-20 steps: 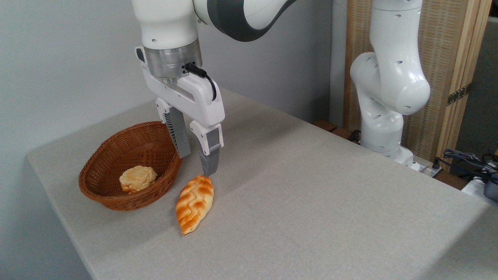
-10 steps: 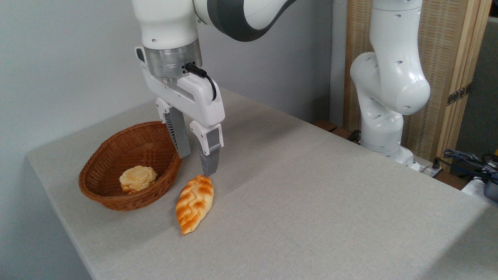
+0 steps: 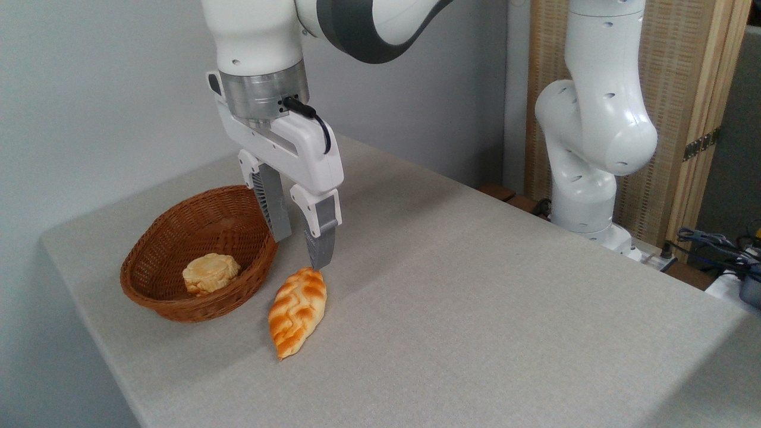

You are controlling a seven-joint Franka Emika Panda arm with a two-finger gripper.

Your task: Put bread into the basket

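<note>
Arm paused over bread, nothing moved in last sec.
Basket [image 3: 178, 297] w/ small bun [image 3: 210, 273] at left; gripper [image 3: 300, 245] fingers apart, empty; bread [image 3: 297, 310] on table [image 3: 475, 309] just beside basket, so grasp not yet begun.

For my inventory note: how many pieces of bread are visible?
2. The braided orange-brown loaf lies on the table beside the woven wicker basket; the pale round bun is inside it.

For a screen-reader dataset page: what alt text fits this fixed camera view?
A robot gripper, open and empty, hangs just above the far tip of a braided bread lying on a grey table, beside a wicker basket holding a pale bun.
</note>
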